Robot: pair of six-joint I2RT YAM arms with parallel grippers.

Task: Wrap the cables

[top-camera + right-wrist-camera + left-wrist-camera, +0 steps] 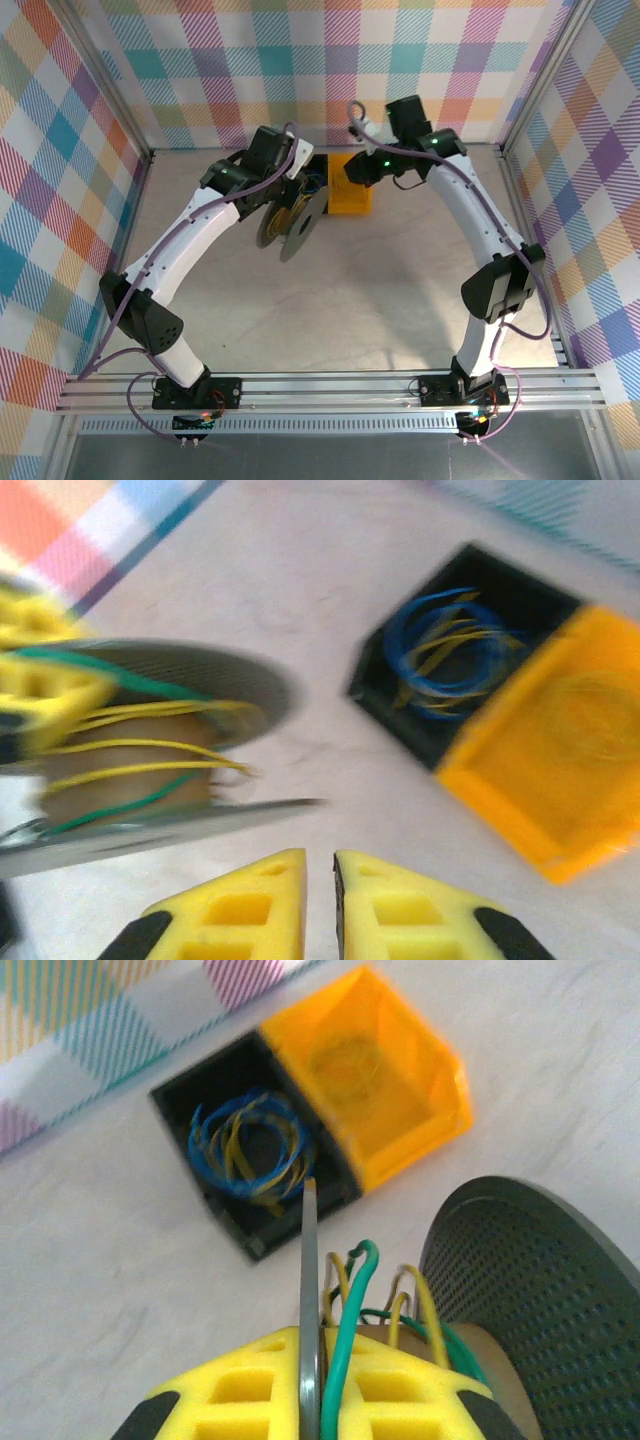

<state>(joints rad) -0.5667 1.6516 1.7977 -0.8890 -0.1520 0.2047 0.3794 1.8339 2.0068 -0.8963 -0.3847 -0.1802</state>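
On the left, the left gripper (pixel 318 1380) is clamping its yellow fingers onto the thin grey rim of the spool (pixel 530 1290), holding it on edge. The green cable (pixel 352 1300) is running down right beside that rim, and I can't tell whether it is getting pinched too. That's the worry here: loose loops are standing off the core, so any tilt or jerk could be letting turns slip over the rim or snag on a finger. The green cable is looking thin, kinked and springy, arching up with yellow cables (pixel 428 1305) tangling alongside it. Moving right, blue coils (pixel 215 1145) are lying in the black bin (pixel 190 1100), which is touching the orange bin (pixel 420 1110). Far right, the right gripper (pixel 320 880) is hovering near the spool, fingers nearly together, gripping nothing.
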